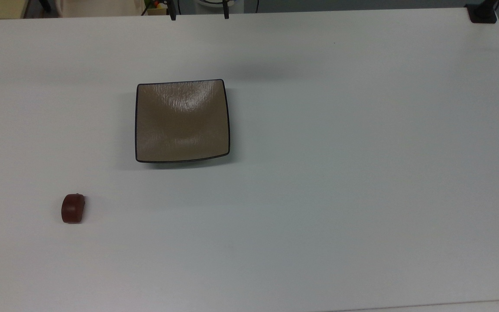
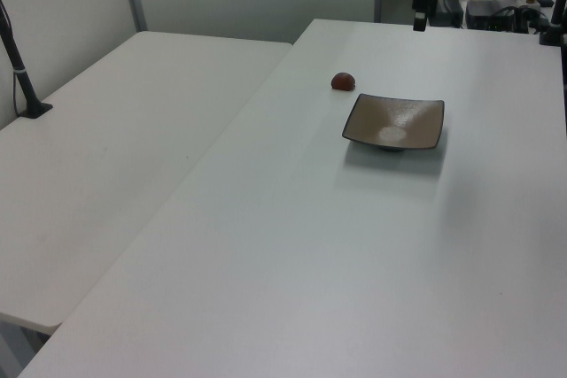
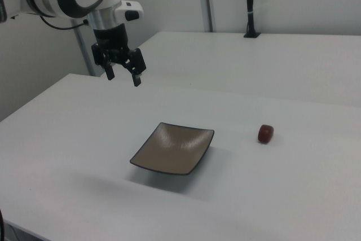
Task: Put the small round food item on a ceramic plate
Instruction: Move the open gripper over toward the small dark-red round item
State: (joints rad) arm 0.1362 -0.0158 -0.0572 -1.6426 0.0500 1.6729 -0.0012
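Food item apart from plate

No text, label, brand, number or sign can be read in any of the three views. The ceramic plate has only faint streaks on its surface, with no writing. The small round food item is plain, and the white table carries no marking. The robot arm in the right view shows no readable lettering.
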